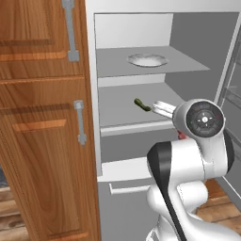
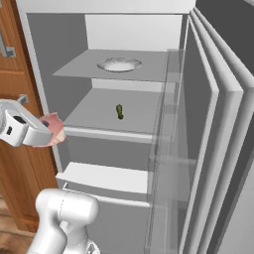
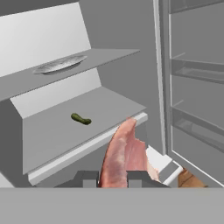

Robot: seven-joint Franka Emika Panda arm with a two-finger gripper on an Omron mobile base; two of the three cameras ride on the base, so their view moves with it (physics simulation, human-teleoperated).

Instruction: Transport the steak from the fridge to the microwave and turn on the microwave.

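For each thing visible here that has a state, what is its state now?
fridge: door open.
steak: held in the gripper, outside the shelves.
gripper: shut on the steak.
plate: empty, on the upper shelf.
pickle: lying on the middle shelf.
wooden cabinets: doors closed.

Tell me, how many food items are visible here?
2: the steak, clamped in the gripper outside the fridge, and a small green pickle on its middle shelf. Lower compartments may hide more.

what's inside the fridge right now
Inside the fridge, a plate sits on the upper shelf and a small green pickle on the shelf below. The lower compartments' contents cannot be seen.
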